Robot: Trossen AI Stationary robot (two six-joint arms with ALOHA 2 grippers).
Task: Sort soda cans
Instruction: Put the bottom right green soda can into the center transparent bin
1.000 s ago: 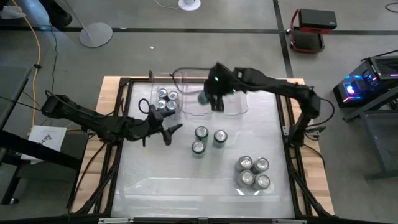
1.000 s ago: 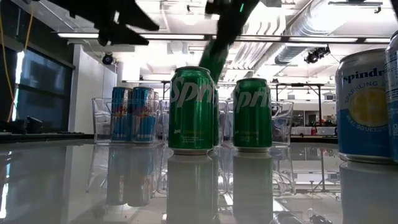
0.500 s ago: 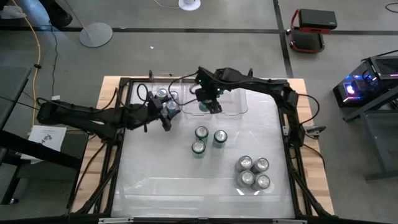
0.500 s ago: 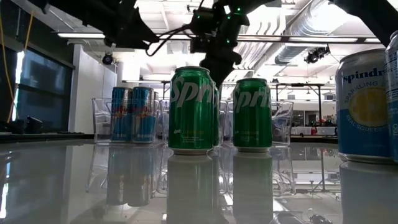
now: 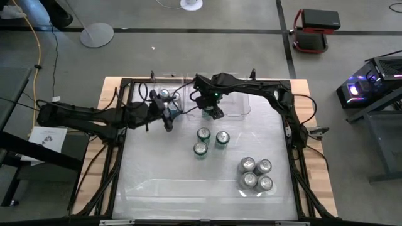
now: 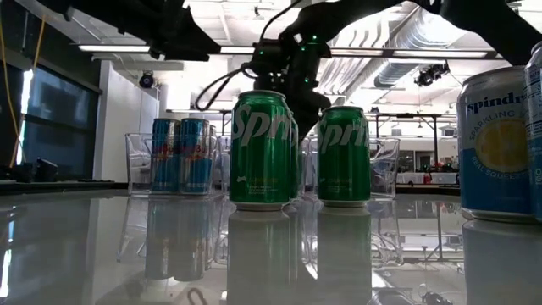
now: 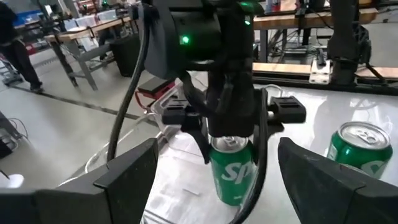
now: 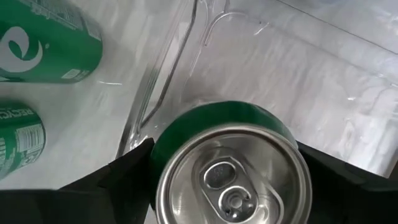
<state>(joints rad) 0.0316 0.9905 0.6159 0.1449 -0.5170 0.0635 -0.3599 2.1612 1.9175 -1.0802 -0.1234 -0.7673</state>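
Observation:
My right gripper (image 5: 211, 107) reaches over the left end of the middle clear bin (image 5: 237, 108) and is opening around a green soda can (image 7: 233, 169), which the right wrist view shows from above (image 8: 231, 179). My left gripper (image 5: 168, 117) is open, well above the table, beside the bin of blue cans (image 5: 166, 99), and points at that green can. Three green cans (image 5: 203, 134) stand on the table mid-way, with several silver-grey cans (image 5: 254, 174) at the near right. In the low view the green cans (image 6: 260, 148) stand in front of the blue ones (image 6: 182, 155). My right gripper comes from above, pointing down, with one finger (image 8: 124, 186) on each side of the green can's upper wall (image 7: 231, 148) just under its silver top. The can stands upright below the fingers, inside the bin's wall (image 8: 163, 93). I cannot tell whether its base rests on the bin floor.
A silver-grey can (image 6: 500, 144) stands close to the low camera at the right. The table frame (image 5: 125, 85) runs round the white top. Open tabletop lies along the near left (image 5: 163, 182). A person shows far off in the left wrist view (image 7: 15, 50).
My right gripper has lowered the green can almost straight down, turning it from tilted to upright at the left end of the middle bin. My left gripper has moved toward the far edge, up beside the blue-can bin.

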